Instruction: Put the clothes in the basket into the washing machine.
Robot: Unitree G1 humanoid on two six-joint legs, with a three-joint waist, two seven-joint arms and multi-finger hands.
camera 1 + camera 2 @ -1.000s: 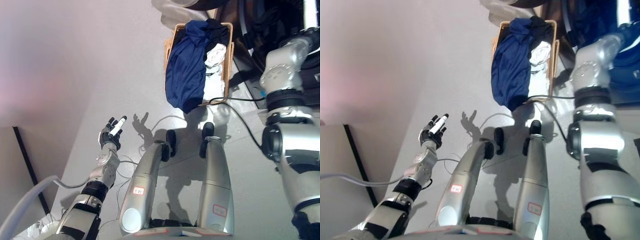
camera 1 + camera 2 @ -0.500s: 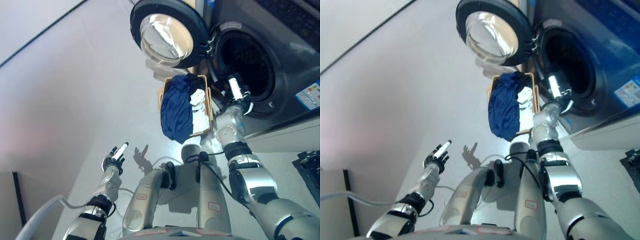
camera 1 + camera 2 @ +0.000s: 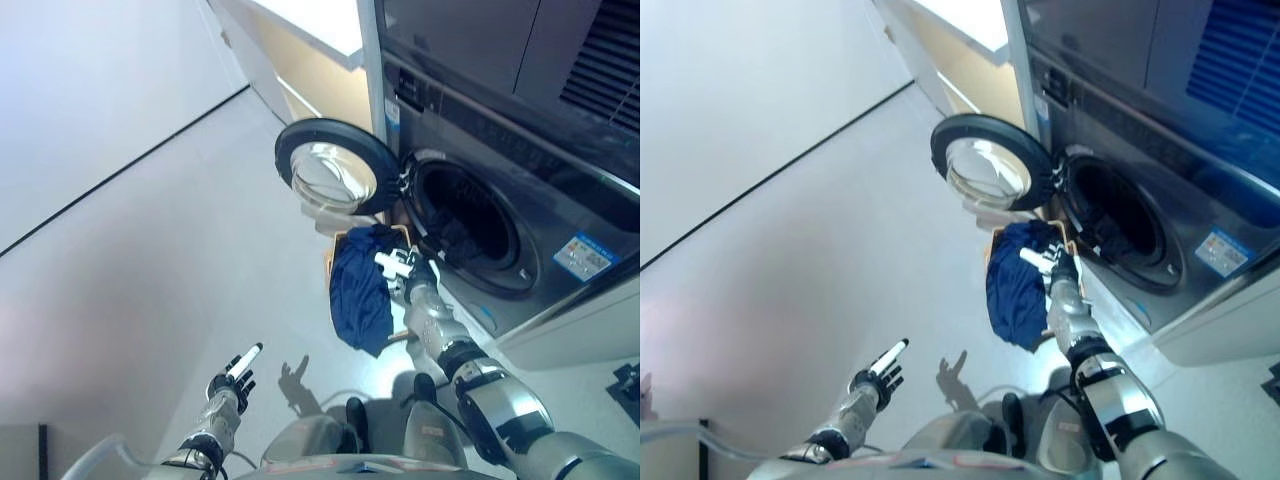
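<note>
A wicker basket [image 3: 339,240] stands on the floor in front of the washing machine [image 3: 520,150]. A large dark blue garment [image 3: 358,290] hangs over the basket's near side. The round door [image 3: 335,168] is swung open to the left, and the drum opening [image 3: 468,215] is dark, with something dark low inside. My right hand [image 3: 404,268] is open, white fingertips straight, just above the basket's right part next to the blue garment, and holds nothing. My left hand [image 3: 231,377] is open and held out over the floor at lower left.
Grey floor [image 3: 150,260] spreads to the left of the basket. A pale wall [image 3: 90,90] runs along the far left. A white counter edge [image 3: 320,25] with a beige panel below it stands behind the machine's door.
The whole view has shifted upward and now takes in the machine's front. My right hand has come away from the drum's mouth to above the basket. My left hand stays held out, open.
</note>
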